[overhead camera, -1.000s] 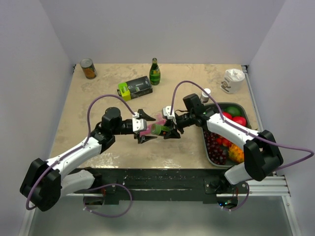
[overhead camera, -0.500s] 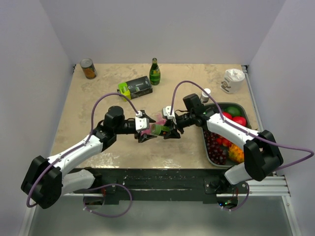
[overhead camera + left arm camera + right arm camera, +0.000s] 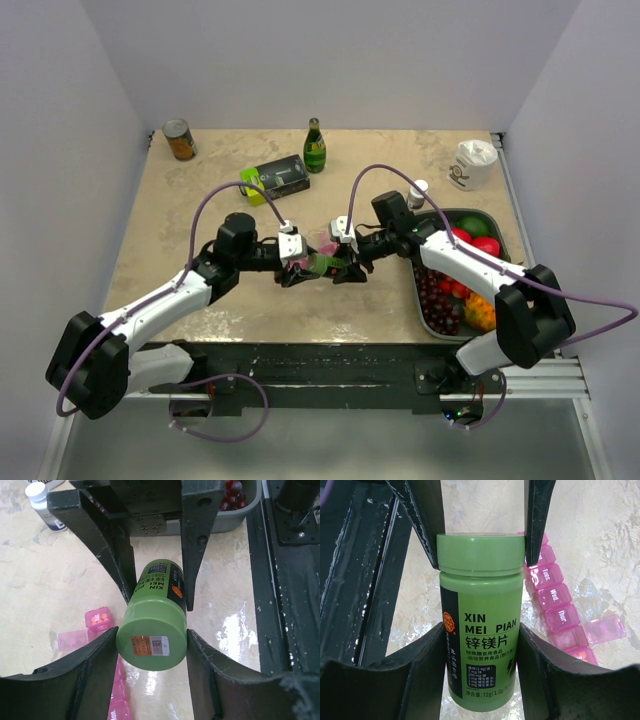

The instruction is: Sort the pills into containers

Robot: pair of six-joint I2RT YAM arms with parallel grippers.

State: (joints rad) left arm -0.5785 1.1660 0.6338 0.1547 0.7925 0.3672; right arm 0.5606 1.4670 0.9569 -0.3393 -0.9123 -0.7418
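A green pill bottle [image 3: 322, 263] hangs sideways above the table between my two grippers. My right gripper [image 3: 480, 635] is shut on its labelled body [image 3: 481, 580]. My left gripper [image 3: 152, 632] faces it, both jaws pressed against the sides of the green cap [image 3: 152, 645]. The containers, a pink pill-organiser strip [image 3: 555, 600], lie on the table under and beside the bottle. One compartment [image 3: 97, 620] stands open, with orange pills [image 3: 102, 615] in the closed one beside it. In the top view the strip [image 3: 325, 240] is mostly hidden by the grippers.
A grey fruit tray [image 3: 470, 211] sits at the right, a small white bottle [image 3: 418, 193] behind it. A black-and-lime box [image 3: 275, 178], a green glass bottle [image 3: 315, 147], a can [image 3: 180, 140] and a white cup [image 3: 472, 163] stand toward the back.
My left gripper has narrowed its jaws around the bottle's cap. The right gripper and the bottle have stayed put.
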